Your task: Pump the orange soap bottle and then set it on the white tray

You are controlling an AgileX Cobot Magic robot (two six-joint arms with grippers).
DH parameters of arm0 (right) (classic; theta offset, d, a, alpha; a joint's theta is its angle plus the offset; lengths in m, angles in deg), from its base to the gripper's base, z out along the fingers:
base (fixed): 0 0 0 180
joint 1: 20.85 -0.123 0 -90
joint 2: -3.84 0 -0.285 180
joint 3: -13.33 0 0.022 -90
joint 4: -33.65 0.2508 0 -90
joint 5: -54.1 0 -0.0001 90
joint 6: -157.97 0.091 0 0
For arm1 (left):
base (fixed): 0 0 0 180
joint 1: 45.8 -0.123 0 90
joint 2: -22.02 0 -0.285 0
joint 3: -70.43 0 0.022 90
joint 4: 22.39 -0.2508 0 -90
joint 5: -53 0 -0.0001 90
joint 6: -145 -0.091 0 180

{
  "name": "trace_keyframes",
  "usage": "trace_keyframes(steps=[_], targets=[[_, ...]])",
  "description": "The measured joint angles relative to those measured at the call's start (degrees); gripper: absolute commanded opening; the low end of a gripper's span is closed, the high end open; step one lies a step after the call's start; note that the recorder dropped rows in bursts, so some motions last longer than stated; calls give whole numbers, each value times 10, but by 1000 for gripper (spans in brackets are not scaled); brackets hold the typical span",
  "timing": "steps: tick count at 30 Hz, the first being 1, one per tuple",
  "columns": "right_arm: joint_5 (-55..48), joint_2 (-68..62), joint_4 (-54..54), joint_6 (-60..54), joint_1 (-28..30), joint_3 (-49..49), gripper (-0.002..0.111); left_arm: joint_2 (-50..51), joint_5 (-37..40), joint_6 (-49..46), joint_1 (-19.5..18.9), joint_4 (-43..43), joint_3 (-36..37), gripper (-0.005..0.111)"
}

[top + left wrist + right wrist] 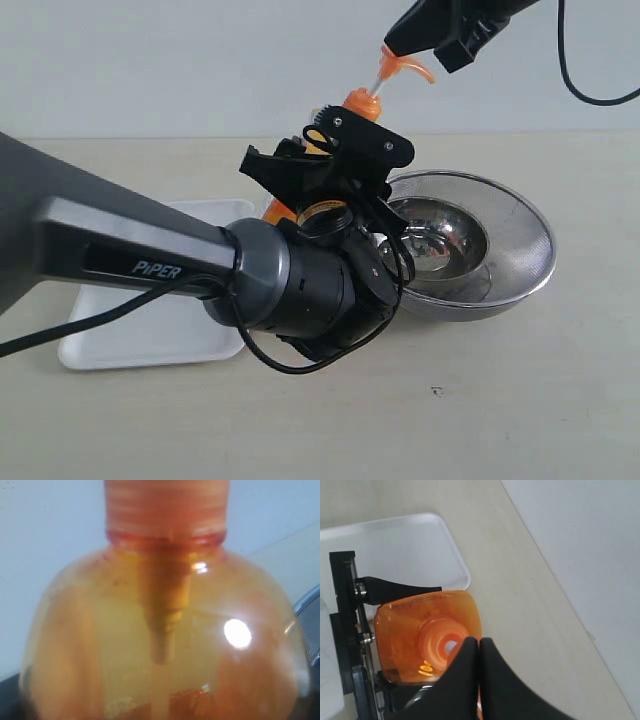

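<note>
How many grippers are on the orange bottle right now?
2. The left gripper clamps the orange soap bottle; the right gripper, jaws shut, sits on its pump head.

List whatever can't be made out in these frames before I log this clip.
Label and base of the orange soap bottle: exterior view, the left arm covers them; left wrist view, too close and blurred.
Pump head: right wrist view, the shut right gripper covers part of it.
Soap leaving the nozzle: exterior view, too small.
Much of the white tray: exterior view, behind the left arm.
</note>
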Motion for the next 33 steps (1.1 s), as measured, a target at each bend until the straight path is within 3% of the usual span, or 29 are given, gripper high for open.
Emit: trace_keyframes(steps=[33], targets=[[-24,-14,3,19,1,-5,0,0,-13,-8,-2,11,1,5]])
